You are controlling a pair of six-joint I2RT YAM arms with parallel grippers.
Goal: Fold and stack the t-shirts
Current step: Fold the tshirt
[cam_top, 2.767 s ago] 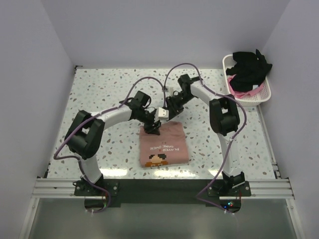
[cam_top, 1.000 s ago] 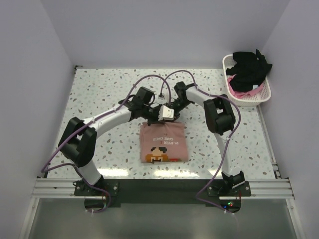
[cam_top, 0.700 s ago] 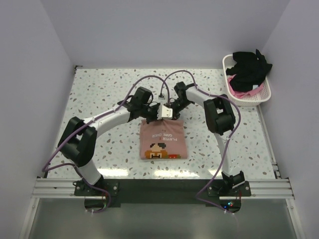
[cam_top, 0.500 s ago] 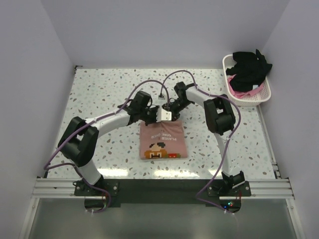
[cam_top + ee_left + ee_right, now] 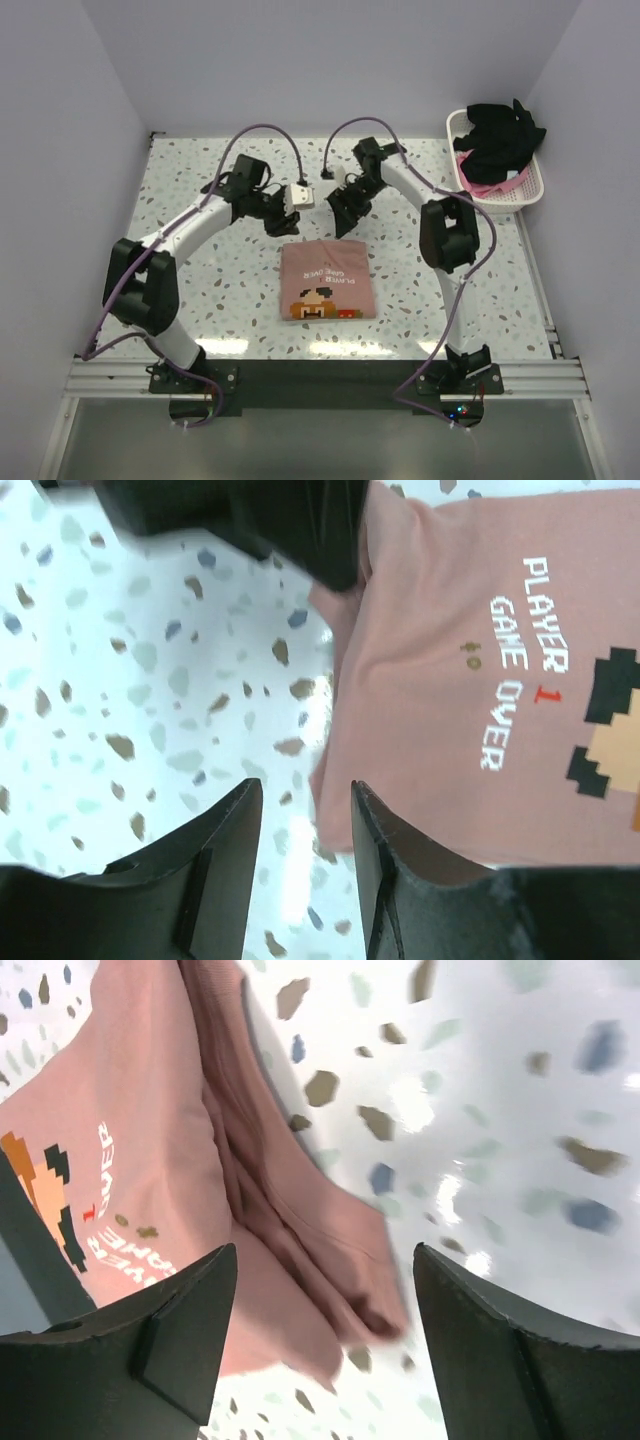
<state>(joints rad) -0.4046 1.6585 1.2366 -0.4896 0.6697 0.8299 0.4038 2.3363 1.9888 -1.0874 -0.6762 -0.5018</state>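
Folded dusty salmon-pink t-shirt [image 5: 328,281] lies flat as a neat rectangle on the speckled table [image 5: 200,180], near the front edge and between the two arms. Its white "PLAYER 1 GAME OVER" print and pixel figure face up. The left claw [image 5: 305,790] is poised off the shirt's far left corner with its jaws partly spread. Nothing sits between them, and only bare table and the cloth's edge show in the gap. The right claw [image 5: 325,1255] is over the far edge toward the right corner, where the folded layers bunch in soft ridges. Its jaws stand wide apart and grip nothing. Both claws are clear of the cloth. At the table's far right corner, the white lattice basket [image 5: 530,190] holds the black t-shirt [image 5: 503,135] heaped on top, spilling over the rim. The brighter pink t-shirt [image 5: 490,185] peeks out beneath it. The basket is well apart from the folded shirt.
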